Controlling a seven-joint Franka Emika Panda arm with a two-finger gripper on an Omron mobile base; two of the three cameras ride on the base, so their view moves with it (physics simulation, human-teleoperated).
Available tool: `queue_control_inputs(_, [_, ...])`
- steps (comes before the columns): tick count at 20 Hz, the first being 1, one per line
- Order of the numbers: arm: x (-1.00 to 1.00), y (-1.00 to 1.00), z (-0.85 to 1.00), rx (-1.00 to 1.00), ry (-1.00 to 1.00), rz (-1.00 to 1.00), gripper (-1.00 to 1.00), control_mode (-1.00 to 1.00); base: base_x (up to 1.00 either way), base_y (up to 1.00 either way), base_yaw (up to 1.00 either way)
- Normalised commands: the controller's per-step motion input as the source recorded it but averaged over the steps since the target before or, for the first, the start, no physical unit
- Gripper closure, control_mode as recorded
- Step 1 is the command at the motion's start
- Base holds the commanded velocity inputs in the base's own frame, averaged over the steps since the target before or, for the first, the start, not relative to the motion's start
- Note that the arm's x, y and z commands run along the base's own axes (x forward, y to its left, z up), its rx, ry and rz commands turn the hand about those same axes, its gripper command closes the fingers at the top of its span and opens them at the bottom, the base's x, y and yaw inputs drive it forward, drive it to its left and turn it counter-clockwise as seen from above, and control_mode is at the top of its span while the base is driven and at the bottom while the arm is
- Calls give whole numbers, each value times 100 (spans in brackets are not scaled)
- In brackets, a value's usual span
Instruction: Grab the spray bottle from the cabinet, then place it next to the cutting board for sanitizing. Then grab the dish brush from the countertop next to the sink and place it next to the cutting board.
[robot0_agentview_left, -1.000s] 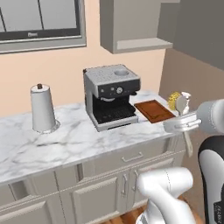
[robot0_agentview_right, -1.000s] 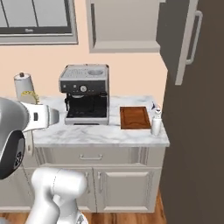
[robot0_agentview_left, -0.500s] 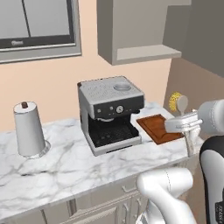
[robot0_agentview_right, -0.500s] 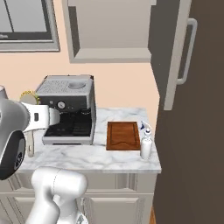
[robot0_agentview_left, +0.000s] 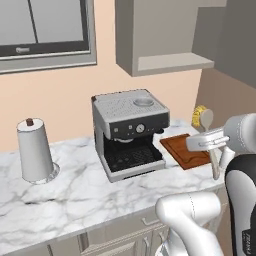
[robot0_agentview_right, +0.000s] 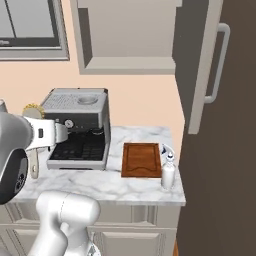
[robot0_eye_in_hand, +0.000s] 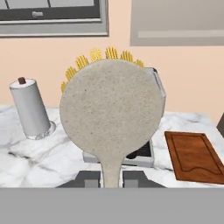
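the gripper is pinched on the handle of the dish brush, holding it upright in the air with the round whitish head and yellow bristles above the jaws. in the left base view the brush hangs near the cutting board, off the board's outer edge and above the desk, not resting on anything. the spray bottle already stands on the desk just beside the cutting board, on the side away from the coffee machine, so the first half of the task looks done. the step in hand seems to be the carry of the brush toward the board. the next move calls for bringing the brush over a bare patch of marble next to the board, lowering it until it lies or stands on the desk, then spreading the jaws. it should keep off the board itself and off the bottle. a paper towel roll stands well apart, beyond the coffee machine from the board.
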Motion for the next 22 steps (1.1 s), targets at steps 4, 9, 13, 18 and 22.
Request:
queue_control_inputs(4, [0, 0, 0, 0, 0, 0, 100, 100, 2, -12, 16])
queue_control_inputs(9, [0, 0, 0, 0, 0, 0, 100, 100, 12, -1, 19])
queue_control_inputs(13, [0, 0, 0, 0, 0, 0, 100, 100, 18, 0, 15])
queue_control_inputs(18, [51, 0, -59, -7, 26, 13, 100, -100, 4, 0, 3])
queue_control_inputs(22, [65, -5, -100, -25, 39, 23, 100, -100, 0, 0, 0])
